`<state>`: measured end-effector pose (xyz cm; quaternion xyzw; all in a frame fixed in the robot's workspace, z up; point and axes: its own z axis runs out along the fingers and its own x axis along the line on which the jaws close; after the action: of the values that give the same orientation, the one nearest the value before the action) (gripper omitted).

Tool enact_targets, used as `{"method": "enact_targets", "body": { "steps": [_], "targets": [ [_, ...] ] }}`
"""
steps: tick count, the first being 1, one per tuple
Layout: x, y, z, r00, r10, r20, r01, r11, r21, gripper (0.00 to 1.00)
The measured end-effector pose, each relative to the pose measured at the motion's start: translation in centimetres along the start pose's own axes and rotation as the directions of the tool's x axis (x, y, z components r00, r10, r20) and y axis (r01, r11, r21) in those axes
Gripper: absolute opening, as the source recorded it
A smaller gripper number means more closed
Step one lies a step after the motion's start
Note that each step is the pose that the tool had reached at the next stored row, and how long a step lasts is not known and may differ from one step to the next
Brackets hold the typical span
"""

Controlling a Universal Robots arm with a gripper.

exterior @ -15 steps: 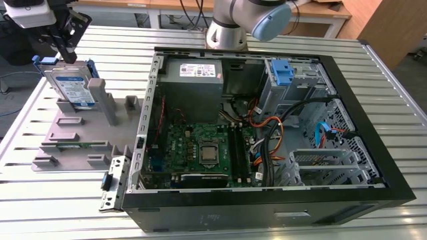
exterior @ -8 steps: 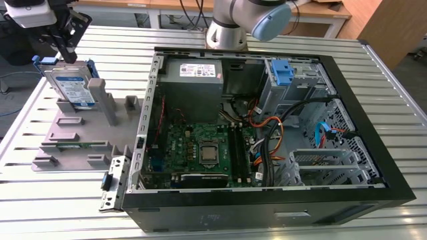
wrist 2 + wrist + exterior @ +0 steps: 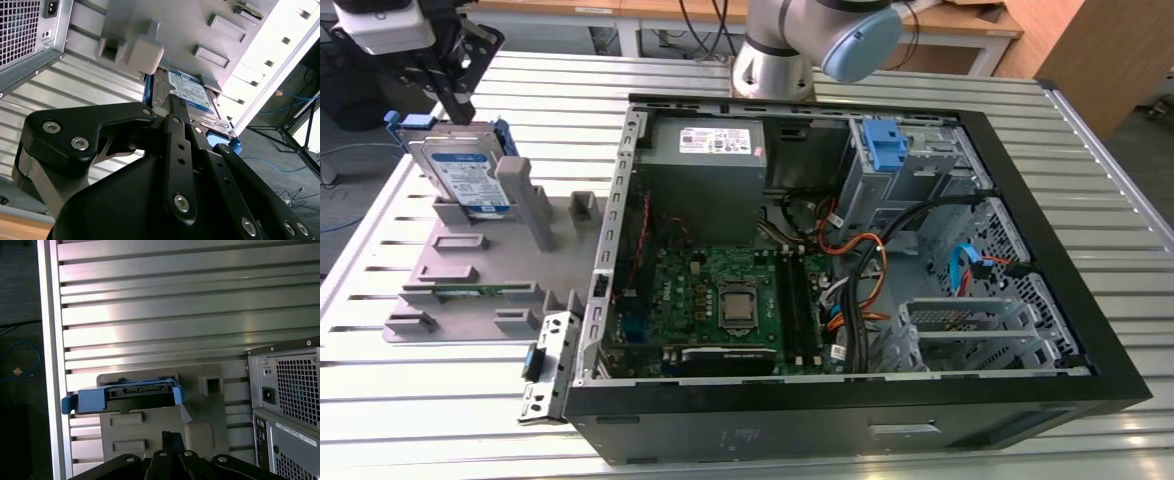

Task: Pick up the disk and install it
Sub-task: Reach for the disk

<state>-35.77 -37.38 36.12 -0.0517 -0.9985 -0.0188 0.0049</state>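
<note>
Disk (image 3: 464, 172) upright in grey holder (image 3: 470, 272), white-and-blue label, gripper (image 3: 456, 100) above

white-and-blue label (image 3: 470, 182) on the disk (image 3: 454, 147), white sticker (image 3: 716, 140) on the power supply (image 3: 707, 185), print seemingly too small to read

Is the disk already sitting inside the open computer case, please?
No, in the exterior view the disk stands upright in the grey holder beside the computer case, outside its walls.
</note>
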Motion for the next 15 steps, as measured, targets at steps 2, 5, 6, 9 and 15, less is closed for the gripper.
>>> {"method": "enact_targets", "body": {
  "steps": [2,5,6,9,15],
  "targets": [
    [0.19,0.20,0.11,1.0000,0.001,0.0002,-0.001,1.0000,-0.0001,0.11],
    [0.65,0.49,0.23,1.0000,0.002,-0.0003,-0.002,1.0000,0.0002,0.11],
    [0.86,0.55,0.29,1.0000,0.002,-0.0001,-0.002,1.0000,0.0001,0.11],
    [1.38,0.68,0.47,1.0000,0.003,0.0001,-0.003,1.0000,0.0000,0.11],
    [2.13,1.04,0.98,1.0000,0.006,0.0000,-0.006,1.0000,0.0001,0.11]
  ]
}}
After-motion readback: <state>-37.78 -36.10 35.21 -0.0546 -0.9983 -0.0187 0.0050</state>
